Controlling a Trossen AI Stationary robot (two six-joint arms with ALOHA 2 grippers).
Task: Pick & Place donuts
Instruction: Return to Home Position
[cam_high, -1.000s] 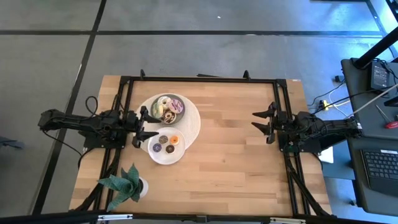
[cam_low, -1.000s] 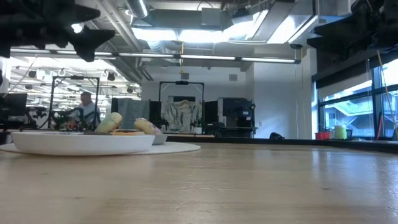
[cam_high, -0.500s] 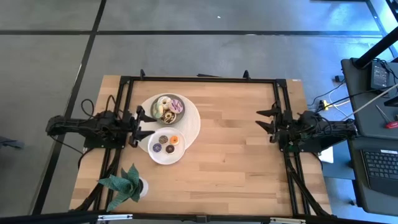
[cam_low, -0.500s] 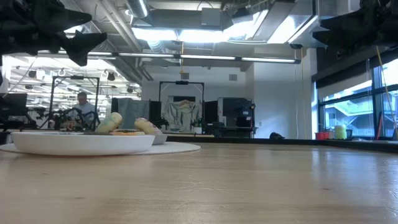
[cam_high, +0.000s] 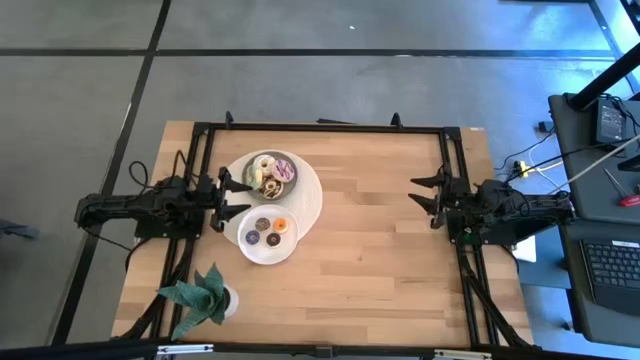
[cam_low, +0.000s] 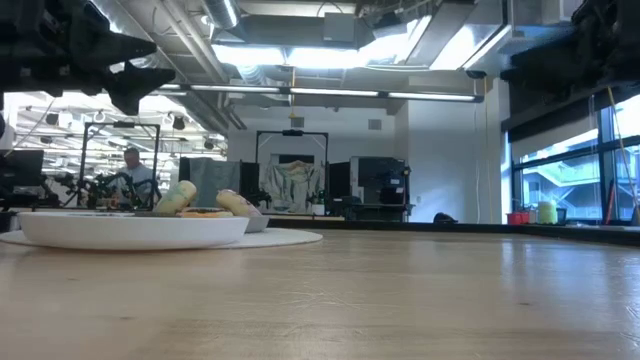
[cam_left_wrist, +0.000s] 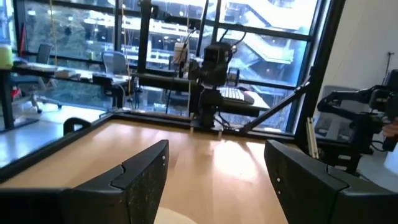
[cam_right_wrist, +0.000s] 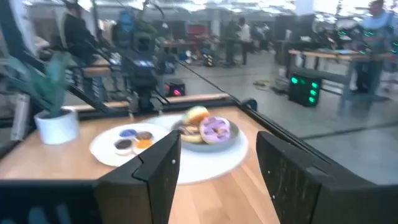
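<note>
The big donuts (cam_high: 270, 175) are sitting bunched together on the gray plate (cam_high: 293, 182), with a cream one and a purple one showing plainly in the right wrist view, while the small donuts (cam_high: 268, 232), among them a blue, an orange and a dark brown one, are lying just beside them on the white plate (cam_high: 268, 254). Both plates are resting on a large white disc (cam_high: 309, 200) toward the left half of the wooden table (cam_high: 380, 260), the white plate overlapping the disc's near edge. The left gripper (cam_high: 236, 198) is hovering just beside the two plates at the disc's left rim, raised off the table as the low view shows, its fingers (cam_left_wrist: 146, 174) partly open with nothing between them. The right gripper (cam_high: 420, 196) is hanging well apart from the donuts over the table's right side, facing them across bare wood, its fingers (cam_right_wrist: 158, 165) also standing half open and holding nothing. A potted plant (cam_high: 203, 296) is standing at the table's near left corner, near the white plate. In the low view a person (cam_low: 131, 170) is sitting far off in the room behind the table.
</note>
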